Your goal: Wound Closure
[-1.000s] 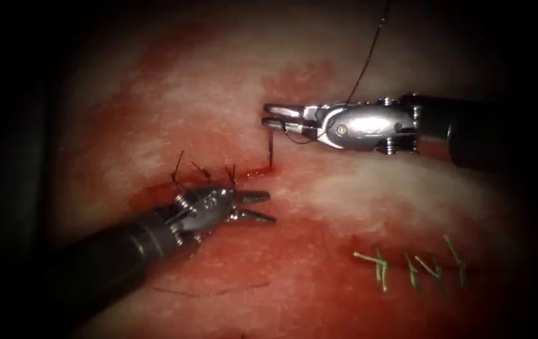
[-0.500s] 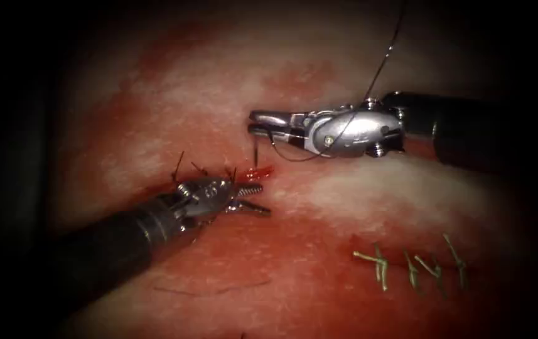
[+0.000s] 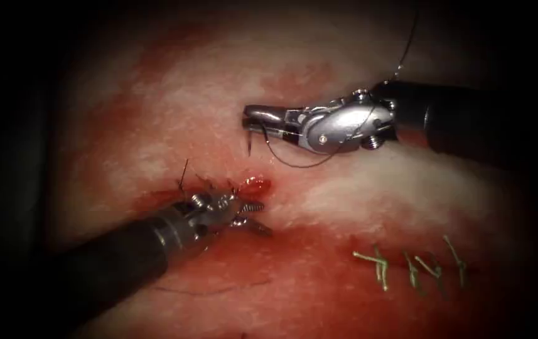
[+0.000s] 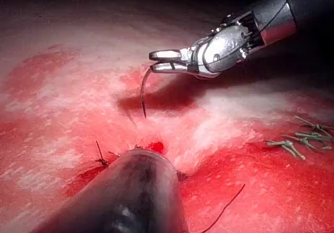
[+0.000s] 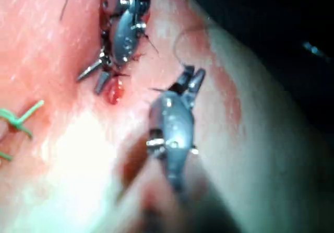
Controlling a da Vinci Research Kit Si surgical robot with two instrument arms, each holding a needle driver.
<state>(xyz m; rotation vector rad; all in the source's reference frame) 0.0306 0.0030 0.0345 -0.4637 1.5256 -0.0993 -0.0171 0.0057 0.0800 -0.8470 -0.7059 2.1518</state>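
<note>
My right tool (image 3: pixel 248 115) hovers over the tissue (image 3: pixel 369 188) just above the cut (image 3: pixel 218 188), jaws shut on the needle (image 3: pixel 249 138) near its thread end. The needle hangs tip down, out of the tissue; the left wrist view shows the needle (image 4: pixel 142 94) under the right tool (image 4: pixel 153 61). Dark thread (image 3: pixel 300 164) loops below the right tool, then rises over it. My left tool (image 3: pixel 265 220) lies at the cut's lower edge, jaws open and holding nothing. A bead of red fluid (image 3: pixel 256 184) sits just above it. The right wrist view shows both tools, right (image 5: pixel 192 75) and left (image 5: pixel 88 85).
Dark stitches (image 3: pixel 184 179) with short cut ends close the cut to the left of the red bead. A row of green stitches (image 3: pixel 407 263) lies at the lower right. A loose piece of dark thread (image 3: pixel 212 290) rests on the tissue near the front. Red fluid covers the lower tissue.
The right tool moved left and lifted the needle, whose tip stood at the cut a second ago and now hangs free. The left tool slid slightly down and left.
</note>
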